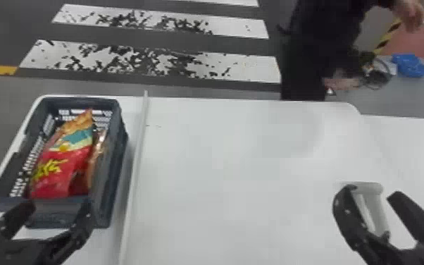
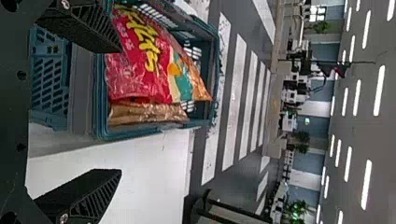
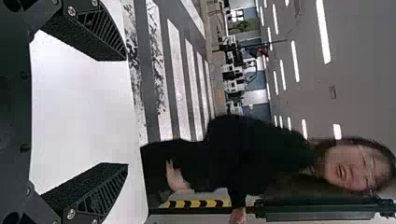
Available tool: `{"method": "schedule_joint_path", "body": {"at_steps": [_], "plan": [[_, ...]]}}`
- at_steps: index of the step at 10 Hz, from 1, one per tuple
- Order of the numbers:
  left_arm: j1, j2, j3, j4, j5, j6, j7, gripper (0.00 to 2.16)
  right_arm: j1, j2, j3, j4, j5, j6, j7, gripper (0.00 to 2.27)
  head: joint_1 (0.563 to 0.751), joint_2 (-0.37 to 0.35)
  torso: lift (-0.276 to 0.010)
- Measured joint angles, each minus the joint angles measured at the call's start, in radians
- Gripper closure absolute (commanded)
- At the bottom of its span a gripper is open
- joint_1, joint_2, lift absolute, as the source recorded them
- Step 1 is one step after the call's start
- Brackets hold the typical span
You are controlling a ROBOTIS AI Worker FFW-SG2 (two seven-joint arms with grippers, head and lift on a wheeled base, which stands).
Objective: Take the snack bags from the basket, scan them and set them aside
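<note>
Fingers, left pair (image 2: 84,25): parted, nothing held, at near end of basket (image 1: 113,176). Right pair of fingers (image 3: 95,191): spread wide over bench (image 1: 239,158). Red bag (image 1: 58,172): inside basket, beside brown bag (image 2: 147,113). Handling, as judged: light, soft, slippery film; contents brittle, hard squeeze likely to crush. Suggested hold: raised upper part near mid-length, gentle pinch across thickness. Orientation: orange end at far side, red end toward robot; long axis roughly along basket's length, far end veering slightly right.
</note>
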Motion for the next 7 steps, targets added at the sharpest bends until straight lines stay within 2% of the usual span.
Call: {"method": "schedule_joint_path", "body": {"at_steps": [1, 4, 7], "plan": [[-0.022, -0.014, 0.039, -0.007, 0.013, 0.05, 0.002, 0.08, -0.001, -0.01, 0.002, 0.0, 0.001, 0.0, 0.0, 0.12, 0.695, 0.001, -0.075], [-0.056, -0.038, 0.108, -0.043, 0.046, 0.071, 0.004, 0.09, -0.007, -0.034, 0.004, 0.002, 0.001, 0.0, -0.001, 0.12, 0.695, 0.058, -0.075], [-0.152, -0.039, 0.132, -0.009, 0.03, 0.173, 0.004, 0.09, -0.009, -0.039, 0.013, 0.002, 0.002, 0.0, 0.0, 0.12, 0.695, 0.091, -0.075]]}}
